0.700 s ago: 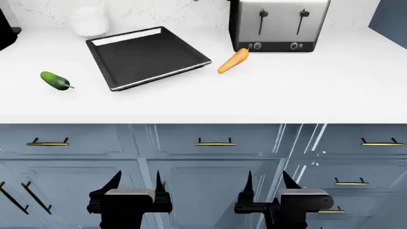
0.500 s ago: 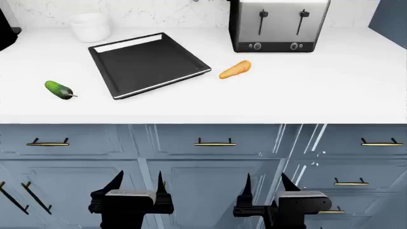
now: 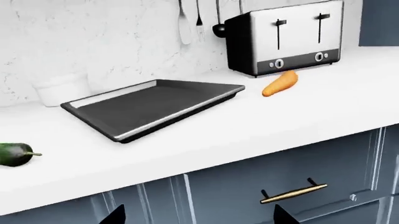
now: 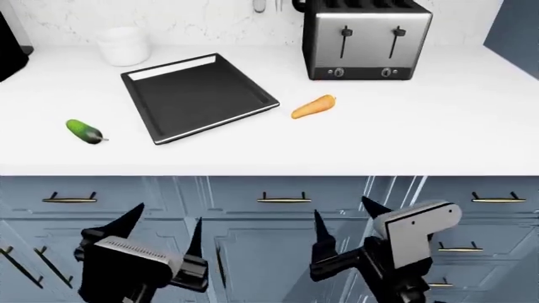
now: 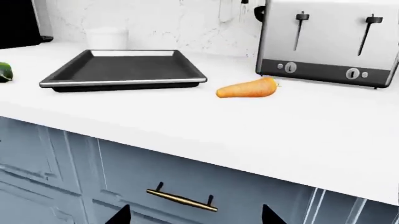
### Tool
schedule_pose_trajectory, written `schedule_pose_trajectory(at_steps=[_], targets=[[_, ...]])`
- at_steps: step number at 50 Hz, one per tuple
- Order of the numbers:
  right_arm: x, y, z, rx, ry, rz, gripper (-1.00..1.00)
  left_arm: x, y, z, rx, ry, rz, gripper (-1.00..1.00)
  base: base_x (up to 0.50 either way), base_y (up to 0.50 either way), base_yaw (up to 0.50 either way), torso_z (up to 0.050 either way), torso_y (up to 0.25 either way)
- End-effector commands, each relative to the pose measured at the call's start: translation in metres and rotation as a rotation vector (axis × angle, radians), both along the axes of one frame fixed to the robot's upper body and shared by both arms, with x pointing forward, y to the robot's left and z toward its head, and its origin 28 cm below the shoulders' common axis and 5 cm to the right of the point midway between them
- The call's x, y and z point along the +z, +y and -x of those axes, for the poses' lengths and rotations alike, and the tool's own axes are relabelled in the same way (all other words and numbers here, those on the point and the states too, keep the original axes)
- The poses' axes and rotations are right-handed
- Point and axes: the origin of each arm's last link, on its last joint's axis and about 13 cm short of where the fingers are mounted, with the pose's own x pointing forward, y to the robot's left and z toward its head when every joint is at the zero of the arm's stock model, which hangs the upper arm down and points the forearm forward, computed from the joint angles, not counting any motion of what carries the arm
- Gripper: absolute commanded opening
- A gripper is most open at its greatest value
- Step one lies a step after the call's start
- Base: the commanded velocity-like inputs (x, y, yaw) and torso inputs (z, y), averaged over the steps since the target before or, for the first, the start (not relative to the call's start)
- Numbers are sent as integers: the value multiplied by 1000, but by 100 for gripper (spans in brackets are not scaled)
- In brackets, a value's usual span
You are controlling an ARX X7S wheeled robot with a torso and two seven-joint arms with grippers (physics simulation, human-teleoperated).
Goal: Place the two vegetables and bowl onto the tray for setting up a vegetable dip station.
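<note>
- Left gripper and right gripper sat lowest in the head view, in front of the blue cabinet drawers and below the surface. Both had their fingers spread and held nothing. Against the frames half a second earlier both had tilted and risen somewhat — the right one rolled so its pale housing faced up.
- The head view itself had shifted: the surface's front edge sat lower in frame and more of the back wall showed, so everything appeared displaced together. Judged as the head or torso moving, not the objects.
- Cucumber lay on the surface well to the left of the tray, apart from it.
- Carrot lay just right of the tray's near right corner, not touching it, in front of the toaster. It had rolled clear of the toaster front over the earlier frames and now looked settled.
- Tray held nothing; bowl stood beyond its far left corner, near the wall.
- Judgement: no item placed yet — arms were only coming up to reach height; all three placements remained.
</note>
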Motion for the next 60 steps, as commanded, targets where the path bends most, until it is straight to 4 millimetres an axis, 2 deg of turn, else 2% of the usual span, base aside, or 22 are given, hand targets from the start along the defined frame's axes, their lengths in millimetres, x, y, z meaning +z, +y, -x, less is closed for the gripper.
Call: schedule_pose_trajectory(at_steps=[1,3,5,6,7,10,12,14,15,17,20,21,23,27,30,31,34,36,41,44,48,60], targets=[[65,-9,-7,282,34,119,100,66,41,8,-7,-32,-179,100,0,0,0,43,152],[74,-10,-13,314,9,163,100,76,47,9,15,-48,-211,100,0,0,0,43,152],[74,-10,-13,314,9,163,100,77,47,9,15,-48,-211,100,0,0,0,43,152],[99,-14,-27,342,-31,217,100,97,54,8,16,-74,-269,100,0,0,0,43,154],[118,-16,-35,346,-72,244,100,107,56,7,12,-80,-278,100,0,0,0,43,152],[136,-13,-41,404,-83,264,100,126,61,-10,-58,-63,-355,100,0,0,0,43,154],[139,-13,-41,422,-78,277,100,131,61,-14,-63,-63,-375,100,0,0,0,43,154],[159,-18,-52,422,-97,332,100,156,65,-22,-91,-82,-440,100,0,0,0,43,153],[162,-18,-53,422,-100,336,100,159,66,-23,-92,-84,-447,100,0,0,0,43,154],[180,-22,-62,421,-102,373,100,173,69,-25,-95,-98,-490,100,0,0,0,43,152],[190,-24,-68,415,-101,389,100,181,71,-25,-99,-100,-512,100,0,0,0,43,152],[205,-27,-76,412,-101,376,100,187,77,-27,-112,-75,-484,100,0,0,0,43,150],[218,-27,-77,436,-68,300,100,189,83,-30,-95,-52,-491,100,0,0,0,43,152],[243,-34,-88,421,-81,372,100,210,95,-34,-57,-23,-511,100,0,0,0,43,153],[251,-37,-95,406,-88,384,100,219,99,-37,-30,-22,-516,100,0,0,0,43,153],[264,-40,-104,380,-102,394,100,226,103,-38,-22,29,-528,100,0,0,0,43,154],[270,-42,-115,347,-129,397,100,234,104,-42,-24,37,-546,100,0,0,0,43,163],[283,-43,-129,310,-140,418,100,247,104,-50,-28,40,-564,100,0,0,0,43,167],[304,-46,-143,271,-146,463,100,273,110,-56,14,17,-586,100,0,0,0,43,186],[307,-46,-147,264,-140,484,100,283,114,-58,39,16,-578,100,0,0,0,43,187],[306,-47,-152,255,-131,486,100,286,118,-61,54,24,-576,100,0,0,0,42,187],[306,-49,-147,313,-159,505,100,281,115,-64,22,14,-576,100,42,158,0,5,20]])
